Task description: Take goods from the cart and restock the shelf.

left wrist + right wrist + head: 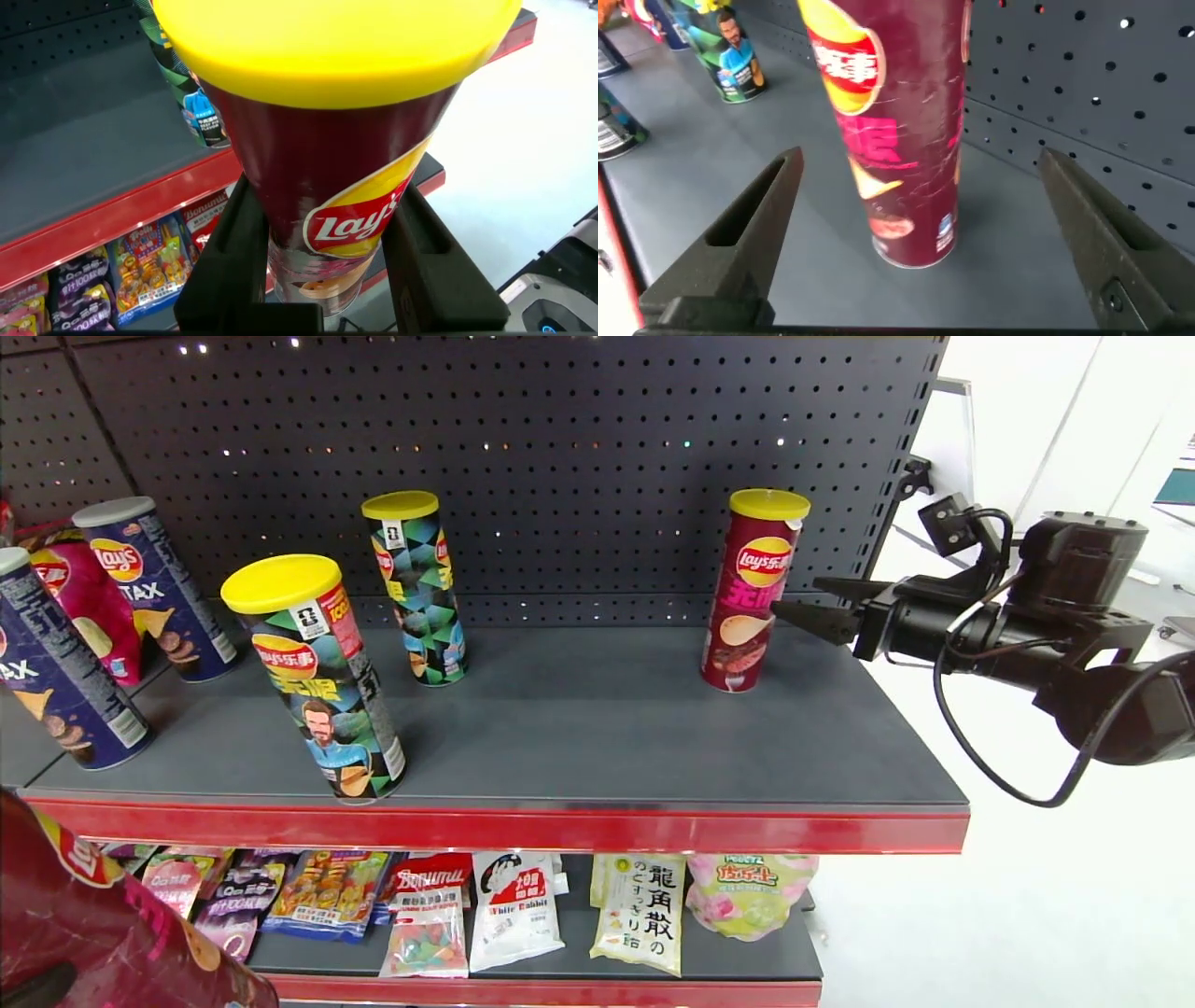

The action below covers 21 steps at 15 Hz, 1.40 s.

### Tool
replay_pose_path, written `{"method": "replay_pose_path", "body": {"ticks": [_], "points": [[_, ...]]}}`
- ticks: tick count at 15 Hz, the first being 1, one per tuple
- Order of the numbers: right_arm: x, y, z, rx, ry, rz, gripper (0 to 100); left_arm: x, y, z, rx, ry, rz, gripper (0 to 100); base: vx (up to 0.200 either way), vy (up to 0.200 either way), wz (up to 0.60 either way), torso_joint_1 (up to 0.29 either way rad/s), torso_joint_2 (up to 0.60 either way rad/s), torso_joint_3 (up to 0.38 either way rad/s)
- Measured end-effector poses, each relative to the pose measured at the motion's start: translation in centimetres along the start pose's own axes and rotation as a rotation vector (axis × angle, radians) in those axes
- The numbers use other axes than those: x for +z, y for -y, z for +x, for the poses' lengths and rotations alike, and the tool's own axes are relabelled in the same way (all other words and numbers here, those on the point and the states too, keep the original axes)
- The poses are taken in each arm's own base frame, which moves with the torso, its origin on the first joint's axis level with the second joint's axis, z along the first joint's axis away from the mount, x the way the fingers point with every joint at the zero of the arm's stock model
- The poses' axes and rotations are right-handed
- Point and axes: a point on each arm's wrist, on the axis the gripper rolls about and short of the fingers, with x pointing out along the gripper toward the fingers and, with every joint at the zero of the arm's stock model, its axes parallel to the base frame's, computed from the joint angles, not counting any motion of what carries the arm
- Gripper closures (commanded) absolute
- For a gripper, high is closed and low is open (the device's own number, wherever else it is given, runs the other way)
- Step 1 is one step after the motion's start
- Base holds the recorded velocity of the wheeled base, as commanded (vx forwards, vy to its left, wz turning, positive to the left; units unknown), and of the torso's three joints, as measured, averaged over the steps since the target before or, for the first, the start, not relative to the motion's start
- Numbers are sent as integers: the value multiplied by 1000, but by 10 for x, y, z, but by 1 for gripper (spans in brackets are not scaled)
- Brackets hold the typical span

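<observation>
The right gripper (pixel 805 597), wide open and empty, sits at three o'clock of the maroon can (pixel 750 602); the left gripper (pixel 327 219) clamps a second can (pixel 322 140).

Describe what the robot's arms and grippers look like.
Both grippers are matte black. The right gripper has two long wedge-shaped fingers tapering to points. It sits on a chunky black right arm with a round joint housing, a small boxy camera module on top and a thin black cable looping beneath. The left gripper has broad, flat black fingers.
</observation>
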Motion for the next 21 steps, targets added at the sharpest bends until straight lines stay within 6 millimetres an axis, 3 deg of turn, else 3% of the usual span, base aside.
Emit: {"method": "replay_pose_path", "body": {"ticks": [5, 16, 21], "points": [[-5, 8, 15, 7, 2, -4, 0, 0, 0, 0, -1, 0, 0, 100, 0, 0, 0, 0, 0, 0], [-10, -2, 35, 79, -1, -10, 0, 0, 0, 0, 1, 1, 0, 100, 0, 0, 0, 0, 0, 0], [-11, 3, 45, 82, 6, -20, 0, 0, 0, 0, 2, 2, 2, 100, 0, 0, 0, 0, 0, 0]]}}
